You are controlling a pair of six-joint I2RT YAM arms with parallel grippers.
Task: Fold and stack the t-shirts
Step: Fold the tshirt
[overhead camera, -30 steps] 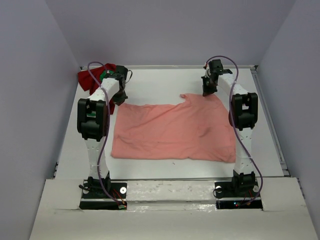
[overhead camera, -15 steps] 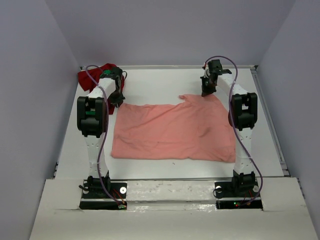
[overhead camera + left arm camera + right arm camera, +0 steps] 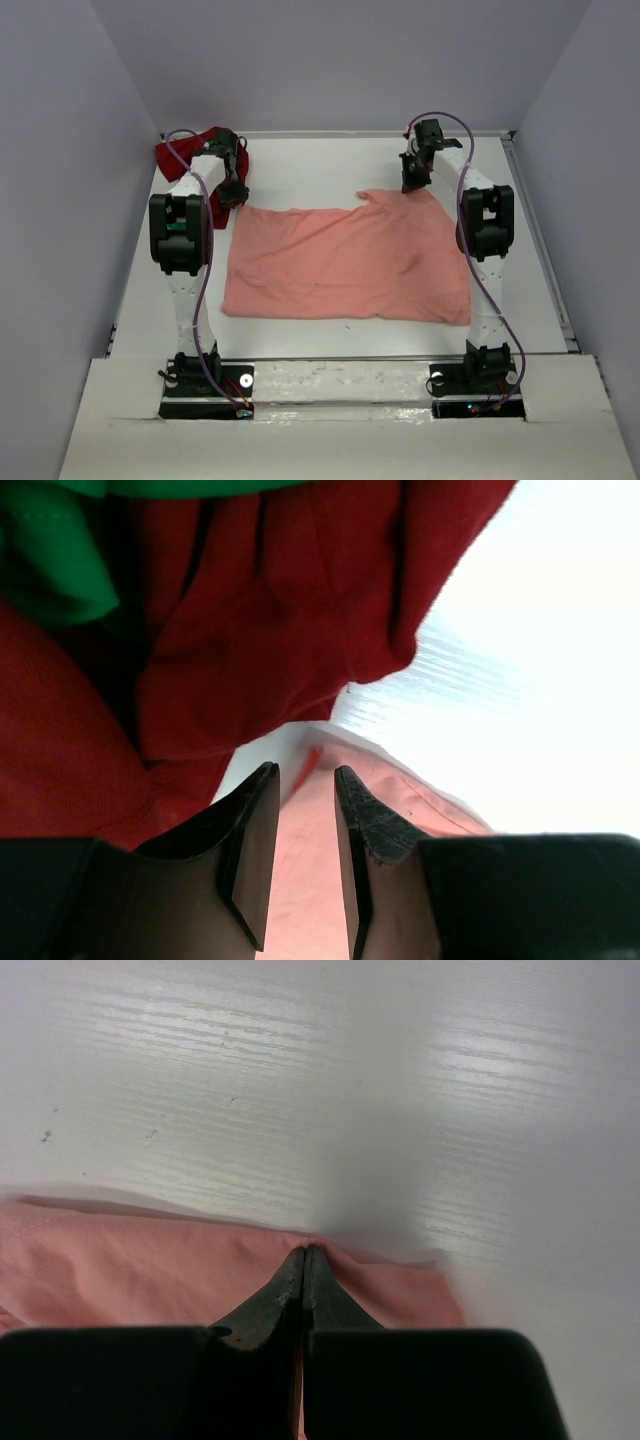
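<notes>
At the far edge of the white table (image 3: 310,165), the right gripper (image 3: 303,1250) pinched the flat-spread salmon-pink cloth t-shirt (image 3: 350,260) by its far-right corner, seemingly for folding, while the left gripper (image 3: 305,772) hung empty, jaws apart, above the far-left corner beside the crumpled dark red t-shirt (image 3: 280,600).

Light: falling evenly overhead, casting soft shadows.
Glare: bleaching the white wooden tabletop (image 3: 560,600).
Focus: softening around the black gripper fingers (image 3: 268,1308).
</notes>
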